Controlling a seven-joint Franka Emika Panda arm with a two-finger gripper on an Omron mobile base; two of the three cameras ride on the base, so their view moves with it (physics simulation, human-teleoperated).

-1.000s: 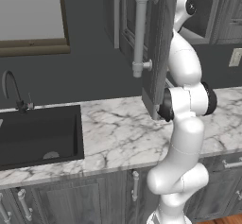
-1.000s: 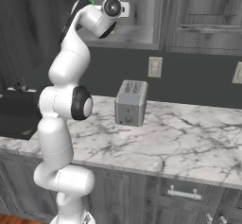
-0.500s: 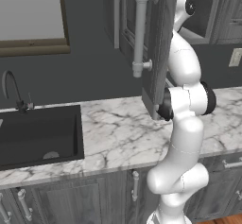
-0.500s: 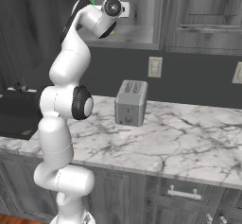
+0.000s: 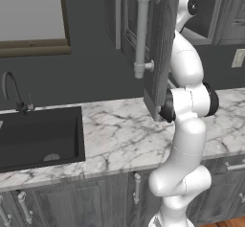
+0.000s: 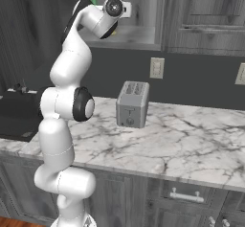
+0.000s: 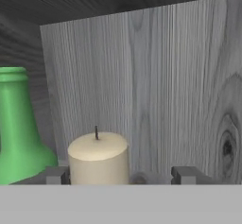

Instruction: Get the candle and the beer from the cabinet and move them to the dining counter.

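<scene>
Moved: nothing you'd notice; arm holds inside cabinet (image 5: pixel 160 44).
Fingers: apart, tips (image 7: pixel 184 175) flanking candle (image 7: pixel 98 158), no grip.
Beer (image 7: pixel 19 128): just left of candle.

Light was even and soft in every view, with no glare. The dark wall (image 5: pixel 95 77) stayed dim while the marble worktop (image 5: pixel 119 135) looked bright. A faint shadow lay beneath the toaster (image 6: pixel 132 104). Close up, the candle (image 7: pixel 98 158) appeared slightly soft, its edges undistorted.

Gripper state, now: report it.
Gripper: jaws open inside the cabinet, one fingertip on each side of the candle, which sits nearer the left fingertip; no grip visible yet.
</scene>
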